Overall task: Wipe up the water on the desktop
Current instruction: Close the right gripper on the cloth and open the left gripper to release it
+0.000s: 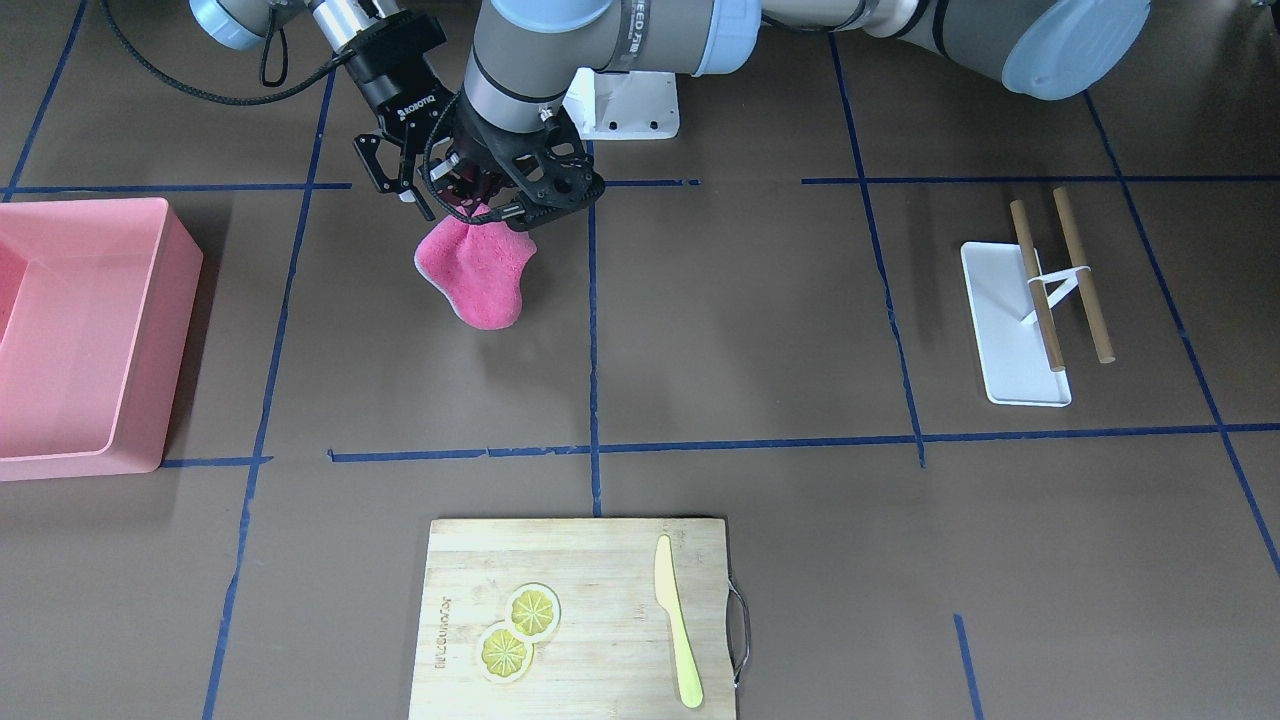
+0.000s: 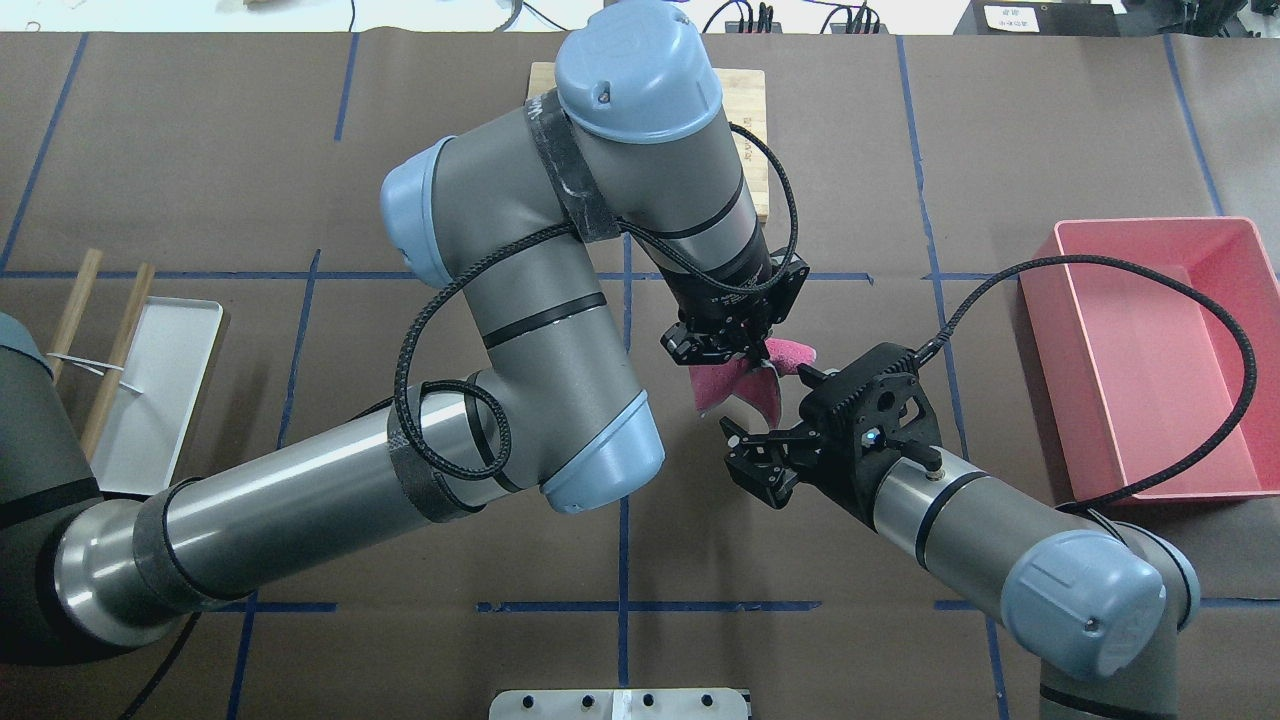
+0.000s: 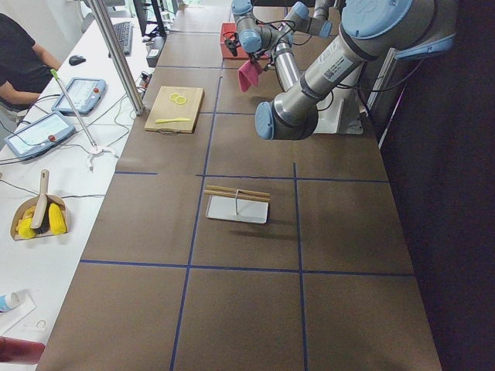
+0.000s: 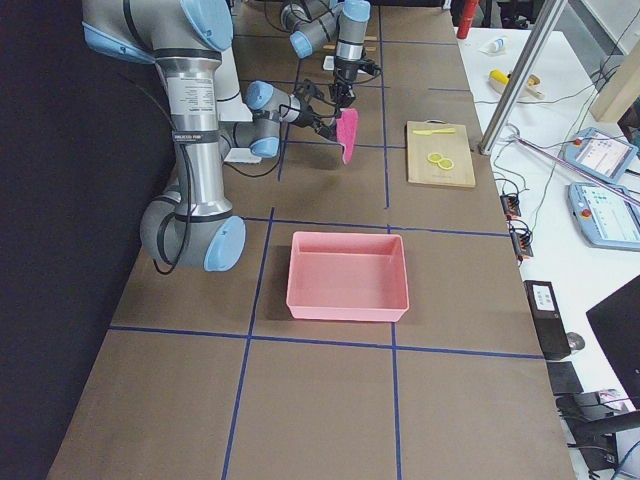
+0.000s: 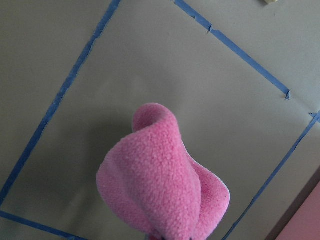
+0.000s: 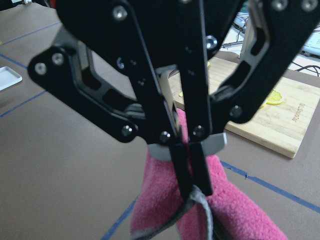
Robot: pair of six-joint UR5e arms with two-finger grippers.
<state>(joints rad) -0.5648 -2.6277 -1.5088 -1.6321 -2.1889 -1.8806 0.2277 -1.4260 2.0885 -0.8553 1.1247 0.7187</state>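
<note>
My left gripper [image 1: 490,205] is shut on the top of a pink fleece cloth [image 1: 480,270], which hangs down over the dark-brown desktop [image 1: 750,320]. Its lower end hangs clear of the surface. The cloth also shows in the overhead view [image 2: 745,390] and the left wrist view [image 5: 160,185]. In the right wrist view the left gripper [image 6: 192,170] pinches the cloth [image 6: 235,210] between closed fingers. My right gripper [image 2: 745,460] is open and empty, just beside the cloth on the robot's side. I see no water on the desktop.
A pink bin [image 1: 90,330] stands on the robot's right. A bamboo cutting board [image 1: 580,620] with two lemon slices and a yellow knife [image 1: 678,625] lies at the far edge. A white tray [image 1: 1015,330] with two wooden sticks lies on the robot's left.
</note>
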